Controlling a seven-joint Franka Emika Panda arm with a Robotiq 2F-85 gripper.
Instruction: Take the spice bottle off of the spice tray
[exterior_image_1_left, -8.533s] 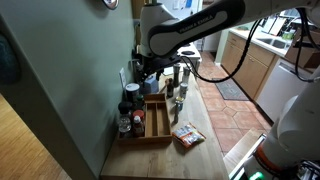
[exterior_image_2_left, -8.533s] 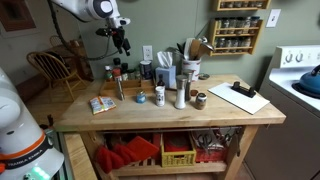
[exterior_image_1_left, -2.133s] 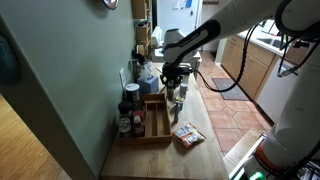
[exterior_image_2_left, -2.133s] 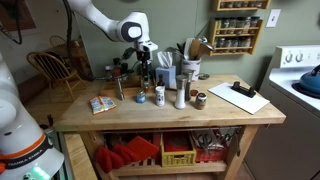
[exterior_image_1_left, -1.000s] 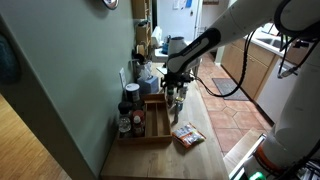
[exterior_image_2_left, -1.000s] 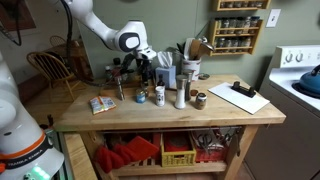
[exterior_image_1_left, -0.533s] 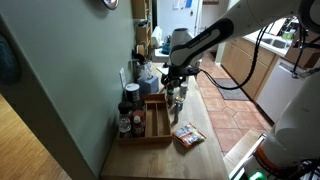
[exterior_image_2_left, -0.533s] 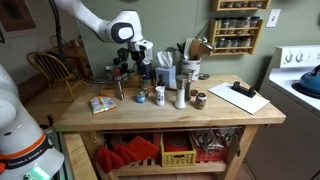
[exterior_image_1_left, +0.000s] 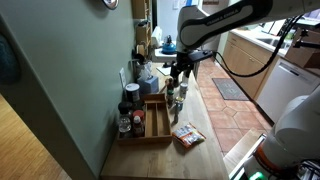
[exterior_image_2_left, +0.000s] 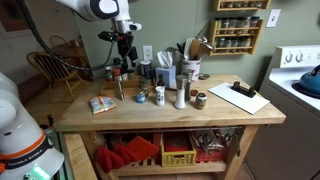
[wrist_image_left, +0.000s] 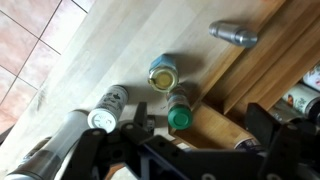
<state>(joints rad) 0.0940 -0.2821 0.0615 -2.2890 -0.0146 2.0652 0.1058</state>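
Spice bottle (wrist_image_left: 178, 118), which I judge to be the one with the green cap, stands upright on the table (wrist_image_left: 130, 40). It is outside the tray (wrist_image_left: 250, 70) and touching or just beside its long wall. I cannot tell for sure that it was ever in the tray.

In the wrist view the gripper (wrist_image_left: 198, 130) hangs above this bottle. Its two fingers (wrist_image_left: 140, 122) are spread wide with nothing between them. In both exterior views the gripper (exterior_image_1_left: 180, 70) (exterior_image_2_left: 122, 55) is high over the table, well clear of every cap.

My reading is that the bottle is already off the tray, so the step in hand is the pull-away. The next move then needs only a straight lift, with no sideways swing near the standing bottles. If another bottle is meant, the arm must go across the tray toward the wall side.

In the wrist view a jar with a pale lid (wrist_image_left: 162, 72) stands at 12 o'clock of the green cap. A bottle with a white cap (wrist_image_left: 108, 108) is at 9 o'clock, and a metal shaker (wrist_image_left: 233, 33) at 1 o'clock.

In an exterior view the tray (exterior_image_1_left: 158, 122) holds several dark bottles (exterior_image_1_left: 125, 112) in its compartment nearest the wall. The other long compartments look bare. A flat packet (exterior_image_1_left: 187, 135) lies on the table at 4 o'clock of the tray.
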